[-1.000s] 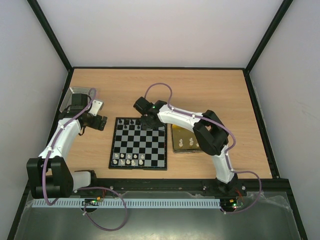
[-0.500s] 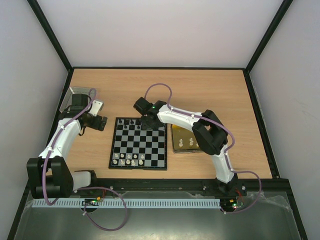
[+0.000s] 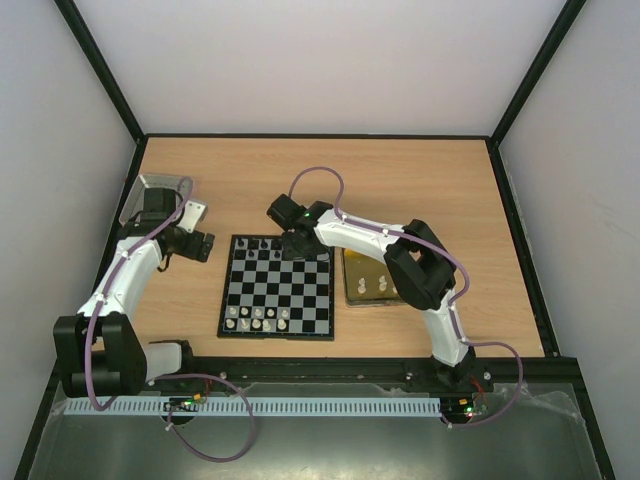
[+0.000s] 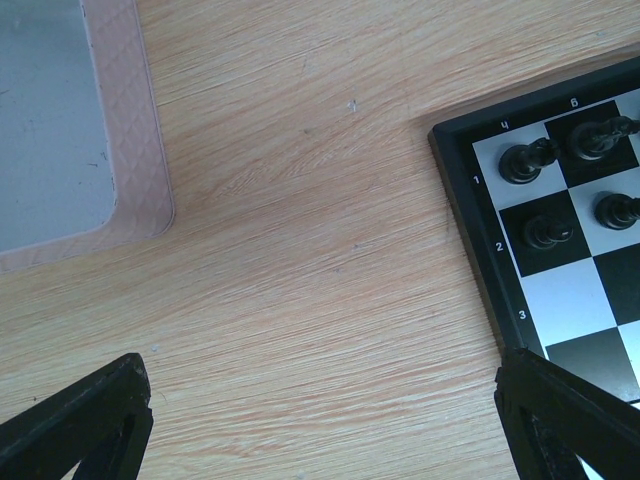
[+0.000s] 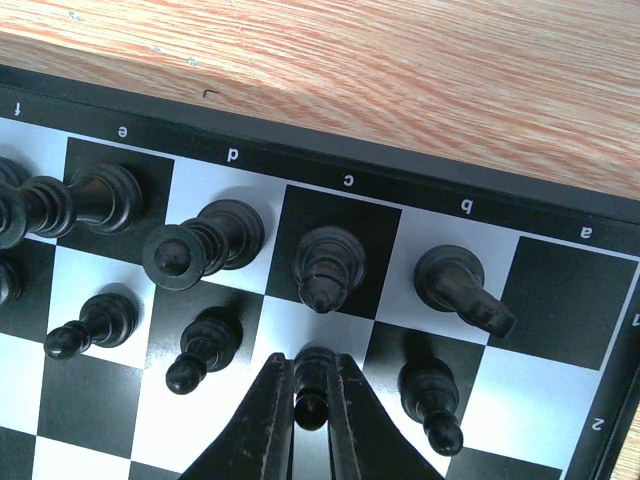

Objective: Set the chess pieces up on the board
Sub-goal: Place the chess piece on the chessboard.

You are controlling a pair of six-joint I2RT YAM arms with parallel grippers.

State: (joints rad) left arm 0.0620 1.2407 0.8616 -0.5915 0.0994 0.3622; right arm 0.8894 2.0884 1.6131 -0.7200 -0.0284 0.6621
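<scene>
Almost nothing has moved in the last second: the right gripper (image 5: 312,375) stays low at the far edge of the board (image 3: 278,336), jaws pinched on a black pawn (image 5: 312,398) standing in the second row. That suggests the pawn is placed and only its release remains. The left gripper (image 4: 320,400) hangs with jaws wide open and empty, over the tabletop beside the board's far left corner.

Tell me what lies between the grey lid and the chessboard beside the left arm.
Only bare wooden table lies between the grey lid and the dark border of the chessboard. The left wrist view shows it.
</scene>
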